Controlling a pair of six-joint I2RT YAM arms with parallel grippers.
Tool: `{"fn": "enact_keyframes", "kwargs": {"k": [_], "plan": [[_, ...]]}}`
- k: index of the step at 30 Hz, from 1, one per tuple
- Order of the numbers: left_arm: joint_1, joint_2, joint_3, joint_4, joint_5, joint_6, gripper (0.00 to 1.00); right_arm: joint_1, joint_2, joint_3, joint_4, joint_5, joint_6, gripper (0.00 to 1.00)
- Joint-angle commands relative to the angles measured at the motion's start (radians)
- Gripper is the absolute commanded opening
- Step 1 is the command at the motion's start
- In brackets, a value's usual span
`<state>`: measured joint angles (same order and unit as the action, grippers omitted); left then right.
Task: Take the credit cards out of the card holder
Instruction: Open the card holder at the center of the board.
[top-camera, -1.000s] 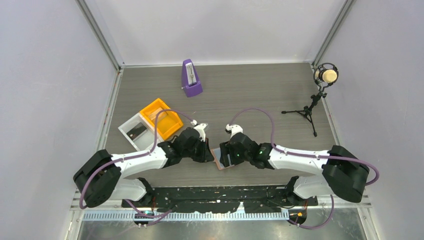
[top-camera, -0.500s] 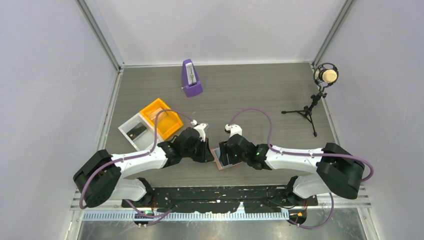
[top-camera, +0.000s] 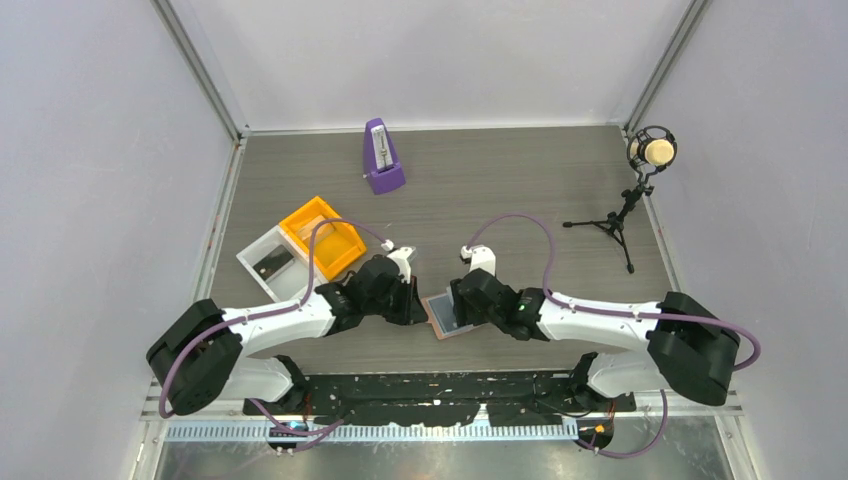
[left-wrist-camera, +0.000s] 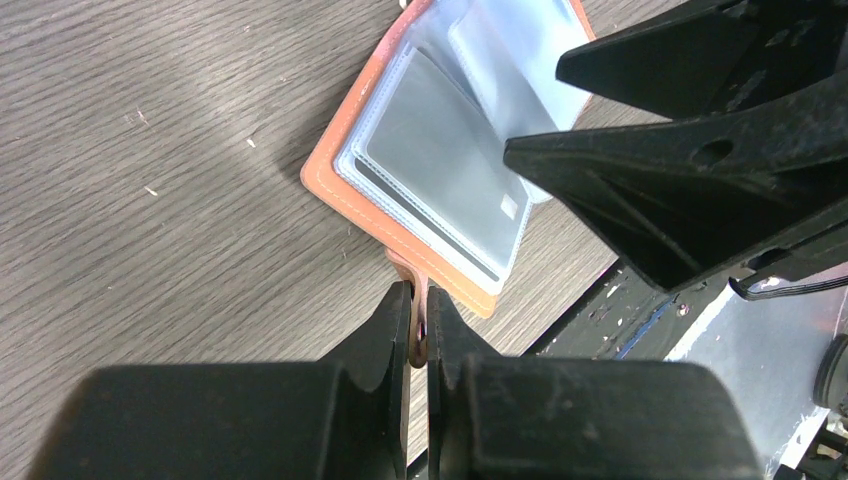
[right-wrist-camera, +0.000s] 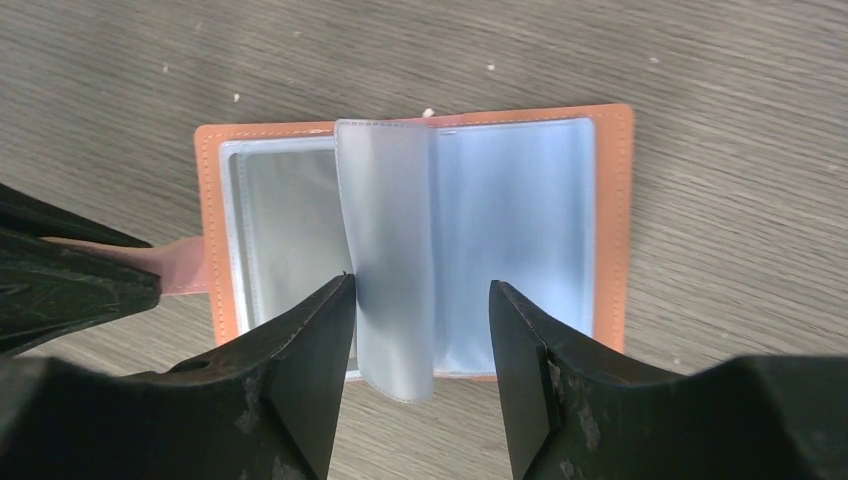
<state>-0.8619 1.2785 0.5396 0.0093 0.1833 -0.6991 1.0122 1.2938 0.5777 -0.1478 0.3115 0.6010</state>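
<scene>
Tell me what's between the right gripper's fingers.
A lifted translucent sleeve page of the open card holder stands between the right gripper's open fingers, seen in the right wrist view.

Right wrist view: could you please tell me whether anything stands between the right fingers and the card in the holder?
Yes: a loose clear sleeve page stands between the open right fingers, and the grey card lies inside its pocket in the card holder.
</scene>
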Motion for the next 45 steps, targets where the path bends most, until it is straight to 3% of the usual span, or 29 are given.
{"fn": "enact_keyframes", "kwargs": {"k": [1,9,15,22,25,30,36,45], "plan": [[-0.003,-0.027,-0.010,0.019,-0.012,0.006,0.00,-0.016,-0.044,-0.015,-0.046,0.103,0.009,0.58],[-0.003,-0.027,-0.012,0.007,-0.029,0.006,0.00,-0.124,-0.166,-0.056,-0.137,0.104,0.004,0.56],[-0.003,-0.047,0.005,-0.062,-0.094,-0.001,0.00,-0.133,-0.280,-0.021,-0.193,0.041,-0.009,0.53],[-0.003,-0.109,0.046,-0.130,-0.162,-0.025,0.27,-0.133,-0.348,-0.003,-0.099,-0.183,-0.042,0.39],[-0.003,-0.130,0.055,-0.123,-0.145,-0.045,0.31,-0.141,-0.330,-0.015,-0.029,-0.249,-0.028,0.35],[-0.006,-0.124,0.073,-0.091,-0.110,-0.044,0.32,-0.169,-0.250,-0.031,0.053,-0.337,-0.027,0.33],[-0.006,-0.050,0.057,-0.015,-0.093,-0.050,0.25,-0.184,-0.158,-0.072,0.239,-0.496,0.005,0.29],[-0.005,0.092,0.032,0.086,-0.100,-0.062,0.15,-0.206,-0.044,-0.091,0.303,-0.529,0.015,0.25]]}}
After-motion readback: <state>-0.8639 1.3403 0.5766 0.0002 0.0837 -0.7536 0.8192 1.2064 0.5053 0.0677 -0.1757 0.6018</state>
